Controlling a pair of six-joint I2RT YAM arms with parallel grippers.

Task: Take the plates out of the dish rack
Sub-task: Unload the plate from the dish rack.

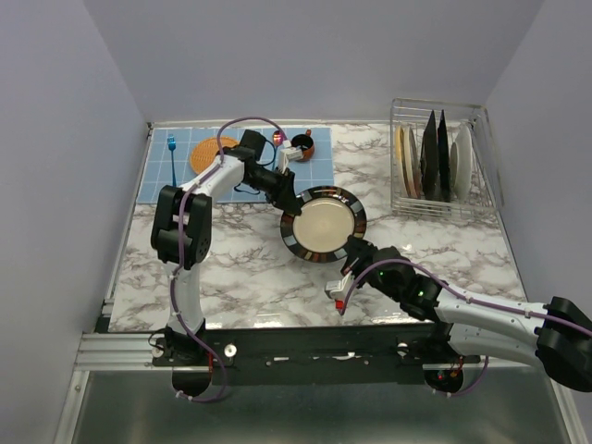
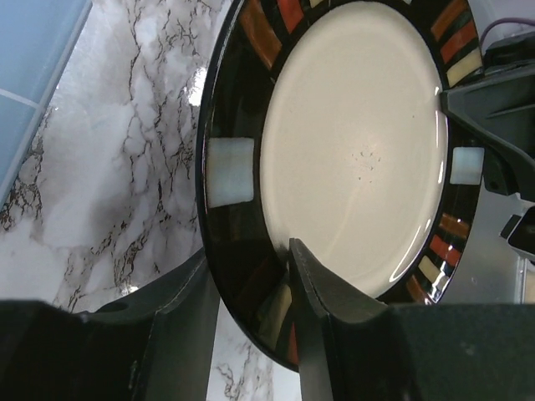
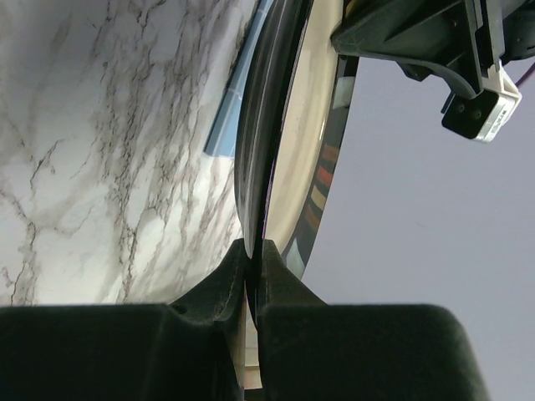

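1 marble desk (image 1: 240, 268) carries 1 blue mat (image 1: 162, 180) at its far left and 1 dish rack (image 1: 442, 171) at its far right. In the rack, at least 4 plates (image 1: 433, 153) stand on edge between the dividers. Of 2 arms, the left arm (image 1: 199, 199) bends in from the mat side and the right arm (image 1: 462, 310) stretches low from the near right. Between them is 1 black-rimmed beige plate (image 1: 324, 225), well apart from the rack. The left hand (image 1: 289, 208) is closing on its far-left rim, and the right hand (image 1: 357, 250) is pinched tight on its near-right rim. 1 orange woven disc (image 1: 211, 153) lies on the mat.
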